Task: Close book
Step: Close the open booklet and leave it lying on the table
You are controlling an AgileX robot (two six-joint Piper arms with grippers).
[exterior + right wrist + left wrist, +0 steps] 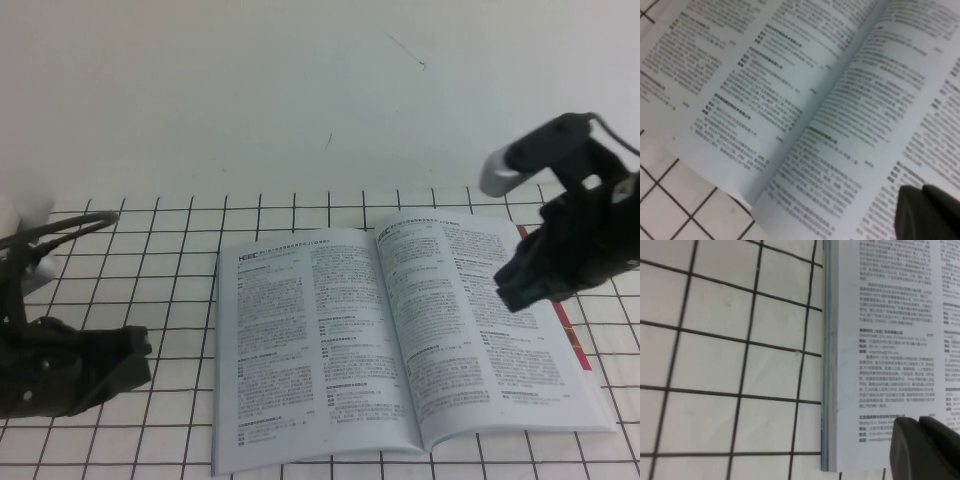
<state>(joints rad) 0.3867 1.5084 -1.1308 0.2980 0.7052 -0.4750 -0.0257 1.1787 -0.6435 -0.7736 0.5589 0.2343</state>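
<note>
While the book [400, 330] lies spread flat near the middle of the gridded surface [150, 260], with both printed pages facing up and the spine crease running from far to near, the closing has not begun. Neither page is lifted, and a strip of red cover [572, 340] shows past the right page's outer edge. The right claw [512, 290] hangs over the outer part of the right page, apparently above the paper rather than on it; whether it is released or clenched cannot be told. The left claw [138, 352] sits low at the near left, beside the book's left edge but apart from it, and its state cannot be told either. By this reading the whole job remains: one half has to be caught at its edge, raised and folded over onto the other.
</note>
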